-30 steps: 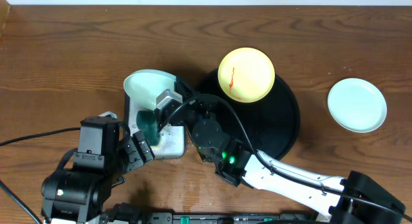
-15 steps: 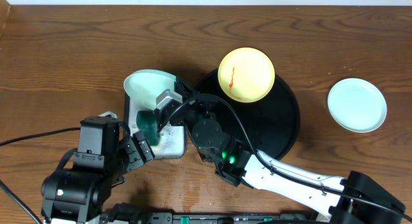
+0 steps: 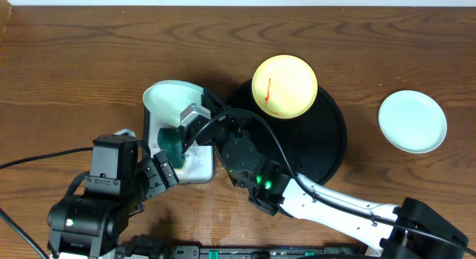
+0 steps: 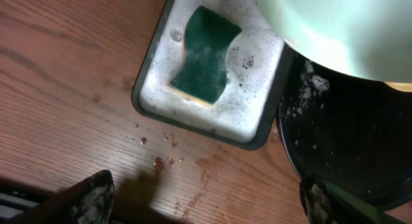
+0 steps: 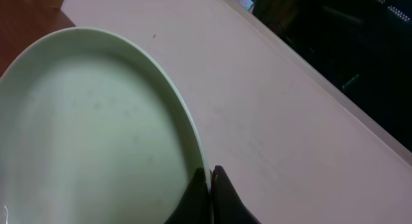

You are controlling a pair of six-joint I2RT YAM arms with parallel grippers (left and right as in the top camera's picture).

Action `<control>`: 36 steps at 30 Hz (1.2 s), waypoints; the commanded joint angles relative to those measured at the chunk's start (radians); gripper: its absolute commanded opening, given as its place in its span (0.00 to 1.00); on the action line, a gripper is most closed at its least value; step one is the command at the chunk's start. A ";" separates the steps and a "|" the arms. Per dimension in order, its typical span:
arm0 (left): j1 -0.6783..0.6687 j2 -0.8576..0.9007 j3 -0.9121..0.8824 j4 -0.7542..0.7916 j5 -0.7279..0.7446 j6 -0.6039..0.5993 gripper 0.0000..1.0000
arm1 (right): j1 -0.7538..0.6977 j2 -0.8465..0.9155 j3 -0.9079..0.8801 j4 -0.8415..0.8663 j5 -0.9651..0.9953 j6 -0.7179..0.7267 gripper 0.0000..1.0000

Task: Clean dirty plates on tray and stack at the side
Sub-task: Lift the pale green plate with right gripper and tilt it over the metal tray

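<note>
The right gripper (image 5: 209,179), pinched shut on the rim of the mint plate (image 5: 96,134), holds it tilted over the soapy small tray (image 4: 145,102) beside the black tray's (image 3: 327,151) left edge, while the left gripper (image 4: 203,201), wide open and empty, hangs toward the desk's front edge, the sponge (image 4: 205,50) lying lengthwise straight ahead.

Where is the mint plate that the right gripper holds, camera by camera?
Overhead: held mint plate left of centre, at the black tray's left edge.
Left wrist: the plate in the top right corner.
Right wrist: it fills the left half, rim pinched by the right gripper.
Shared landmark: green sponge, in overhead and left wrist only.
</note>
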 commanded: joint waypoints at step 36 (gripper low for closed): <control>0.004 0.001 0.017 -0.001 -0.003 -0.002 0.93 | 0.041 -0.019 0.006 0.103 0.144 -0.020 0.01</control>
